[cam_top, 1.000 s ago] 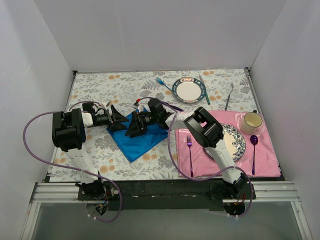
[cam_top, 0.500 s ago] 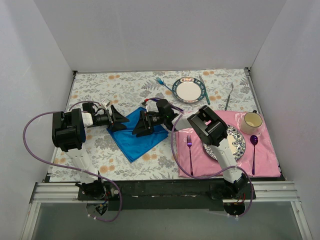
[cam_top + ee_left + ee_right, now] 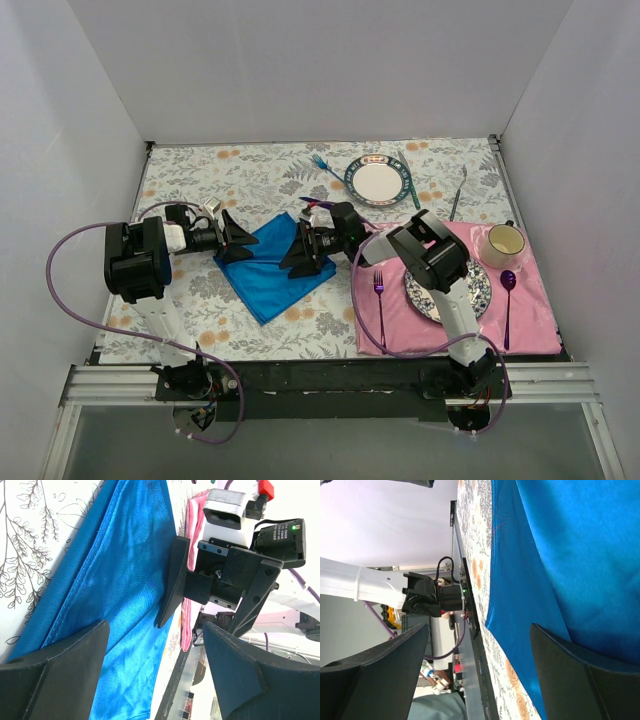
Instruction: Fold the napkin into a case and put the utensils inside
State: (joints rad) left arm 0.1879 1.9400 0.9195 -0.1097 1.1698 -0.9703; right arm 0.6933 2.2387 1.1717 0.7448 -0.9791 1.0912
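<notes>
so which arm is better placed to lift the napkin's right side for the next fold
Right, probably: the right gripper is open over the napkin's right side, while the left gripper sits open at its left corner.

Blue napkin (image 3: 262, 280) lying flat, light-blue fork (image 3: 322, 165) beyond

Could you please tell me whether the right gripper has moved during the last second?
Yes. The right gripper has shifted rightward across the napkin, toward the pink placemat, and now sits near the cloth's right edge.
</notes>
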